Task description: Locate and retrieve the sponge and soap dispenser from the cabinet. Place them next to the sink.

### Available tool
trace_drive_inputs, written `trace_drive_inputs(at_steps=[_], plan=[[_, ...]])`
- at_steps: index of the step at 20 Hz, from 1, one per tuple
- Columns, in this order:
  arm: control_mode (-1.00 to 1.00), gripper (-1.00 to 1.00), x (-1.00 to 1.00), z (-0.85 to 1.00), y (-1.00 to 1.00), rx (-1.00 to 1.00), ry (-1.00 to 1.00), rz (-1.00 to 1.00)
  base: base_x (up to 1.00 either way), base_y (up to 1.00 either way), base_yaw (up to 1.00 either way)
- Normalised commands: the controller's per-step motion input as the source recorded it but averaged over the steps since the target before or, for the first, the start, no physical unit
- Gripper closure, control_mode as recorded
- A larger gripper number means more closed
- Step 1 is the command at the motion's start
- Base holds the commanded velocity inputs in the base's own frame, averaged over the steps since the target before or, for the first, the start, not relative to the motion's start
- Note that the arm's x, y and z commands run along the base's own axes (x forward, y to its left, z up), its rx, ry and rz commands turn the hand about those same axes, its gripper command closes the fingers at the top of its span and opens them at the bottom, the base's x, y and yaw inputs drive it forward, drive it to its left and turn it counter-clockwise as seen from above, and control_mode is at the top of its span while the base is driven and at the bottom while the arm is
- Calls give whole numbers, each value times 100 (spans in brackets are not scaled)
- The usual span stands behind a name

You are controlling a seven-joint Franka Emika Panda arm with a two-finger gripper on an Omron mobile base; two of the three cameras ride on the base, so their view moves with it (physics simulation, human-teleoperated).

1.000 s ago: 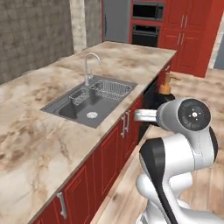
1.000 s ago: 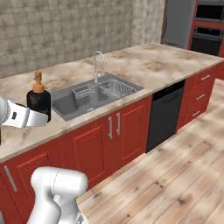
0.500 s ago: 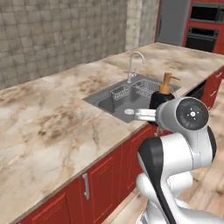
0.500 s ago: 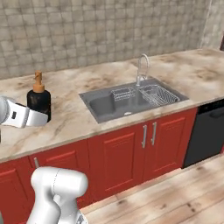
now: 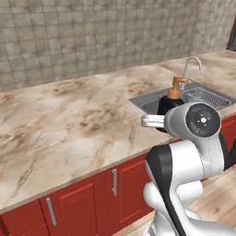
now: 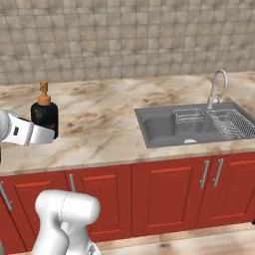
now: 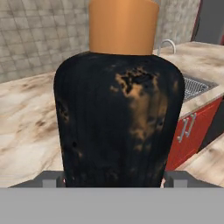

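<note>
In the right base view the soap dispenser (image 6: pixel 44 116) stands upright at about nine o'clock in the frame, held off the marble counter (image 6: pixel 99 129), with the gripper (image 6: pixel 47 133) pinching its black body low down; its tan-orange pump top rises above the arm's white link. The hand view shows the same bottle (image 7: pixel 117 118) close up between the finger tips, the pads pressed against its lower sides, the orange collar at twelve o'clock and the counter beneath it. Moving rightward in the right base view, the sink (image 6: pixel 195 124) lies recessed in the counter at about three o'clock, well apart from the bottle, with its chrome faucet (image 6: pixel 217 85) at the back edge and a wire rack (image 6: pixel 230 123) in the right part of the basin. Red base cupboards (image 6: pixel 164 194) run under the counter at six o'clock. In the left base view the dispenser (image 5: pixel 169 102) sits at about three o'clock, partly hidden behind the arm, with the sink (image 5: pixel 193 97) just beyond it.
</note>
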Motion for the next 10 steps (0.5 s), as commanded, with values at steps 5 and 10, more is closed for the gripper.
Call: trace_drive_inputs(at_steps=[5,10], plan=[[100,100,0,0,0,0,0,0,39,-1,45],[100,100,0,0,0,0,0,0,47,-43,27]])
